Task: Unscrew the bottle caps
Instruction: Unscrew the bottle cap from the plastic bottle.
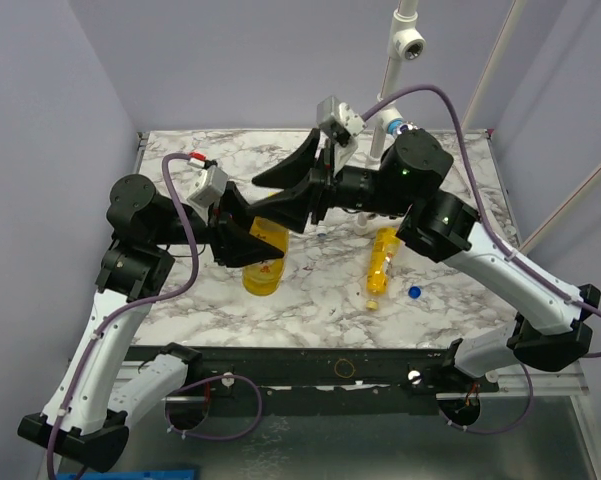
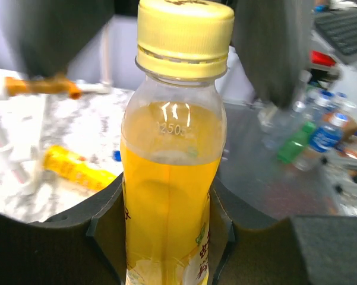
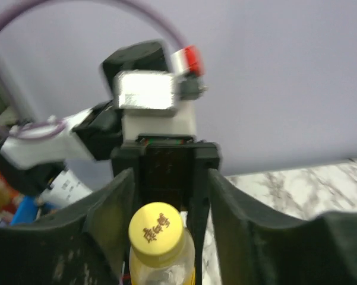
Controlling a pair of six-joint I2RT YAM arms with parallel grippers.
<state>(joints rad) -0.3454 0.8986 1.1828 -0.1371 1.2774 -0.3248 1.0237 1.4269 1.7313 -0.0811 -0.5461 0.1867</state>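
A yellow-orange bottle (image 2: 169, 178) stands upright with my left gripper (image 2: 169, 237) shut on its body, seen from above as the bottle (image 1: 263, 262) under the left gripper (image 1: 252, 238). Its yellow bottle cap (image 2: 184, 38) is on the neck. My right gripper (image 3: 172, 219) straddles that cap (image 3: 156, 228) from the side. The jaws are open, with the cap close to the left finger and a clear gap to the right finger (image 3: 243, 225). A second yellow bottle (image 1: 382, 265) lies on the table with a loose blue cap (image 1: 414, 292) beside it.
The marble table (image 1: 450, 170) has purple walls on the left and at the back. A white camera pole (image 1: 395, 55) rises at the rear. A small bottle with a blue cap (image 1: 395, 130) stands behind the right arm. Both arms cross over the table's middle.
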